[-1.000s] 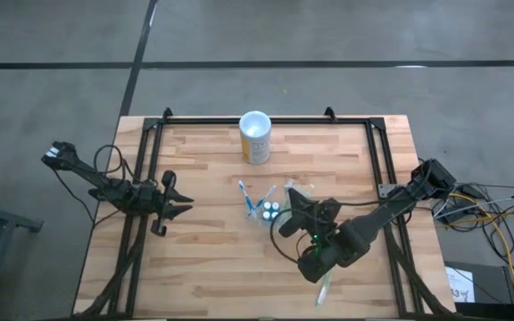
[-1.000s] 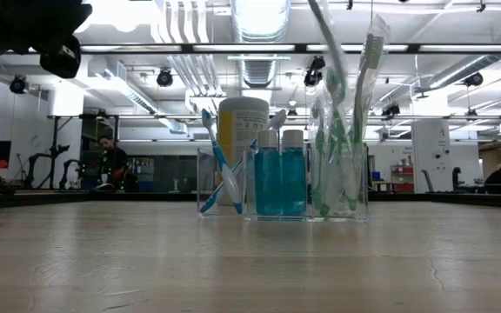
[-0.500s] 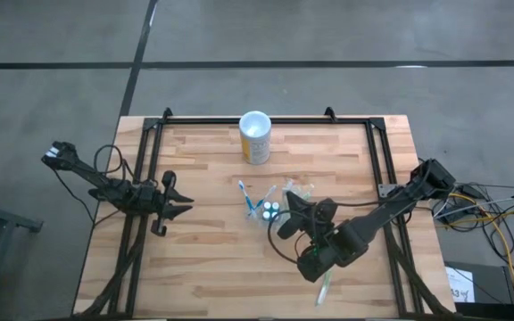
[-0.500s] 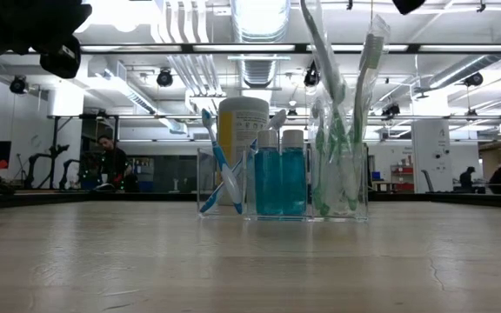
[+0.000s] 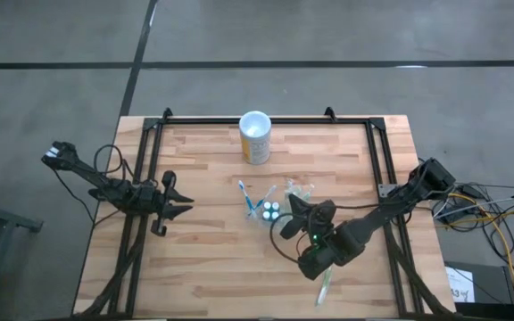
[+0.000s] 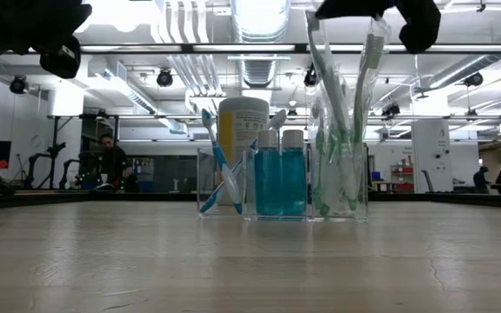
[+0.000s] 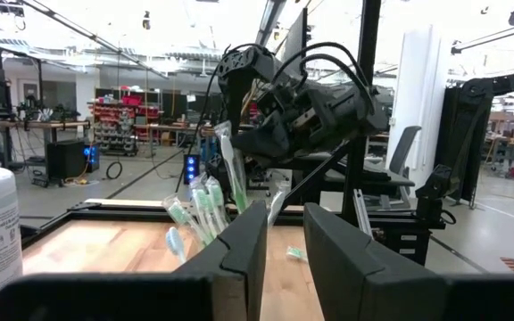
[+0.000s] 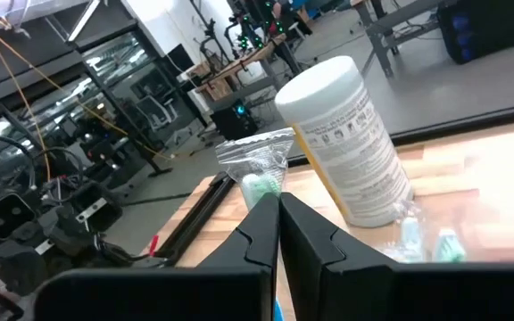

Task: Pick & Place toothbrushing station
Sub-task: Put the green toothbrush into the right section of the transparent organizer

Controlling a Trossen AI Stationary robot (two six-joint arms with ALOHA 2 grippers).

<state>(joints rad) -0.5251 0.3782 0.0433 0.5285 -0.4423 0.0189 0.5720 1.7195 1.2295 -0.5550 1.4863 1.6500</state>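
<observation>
Since a second ago your right gripper (image 5: 300,207) has edged slightly toward the left arm and dropped into the low view, where it now shows dark above the green brushes. Its jaws are clenched on a wrapped green toothbrush (image 8: 262,169), whose clear packet sticks out past the fingertips in the right wrist view. Just below and beside those jaws sits the toothbrushing station (image 6: 283,184), a clear see-through holder near the middle of the tabletop (image 5: 212,259). Its compartment nearest the gripper is full of upright green toothbrushes (image 6: 342,130), the middle one holds four blue bottles (image 6: 281,178), and the far one holds blue and white toothbrushes (image 6: 220,169) leaning across each other. You have the gripper right over the green-brush end, close enough that the brush tops crowd the space under it.

Beyond the station, toward the far edge, stands the large white canister with its yellow stripe, well apart from the jaws. One more green toothbrush (image 5: 325,286) lies flat on the wood under the right arm. Your left gripper (image 5: 178,201) waits near the left side, well apart from the station, its jaws slightly parted and holding nothing.
</observation>
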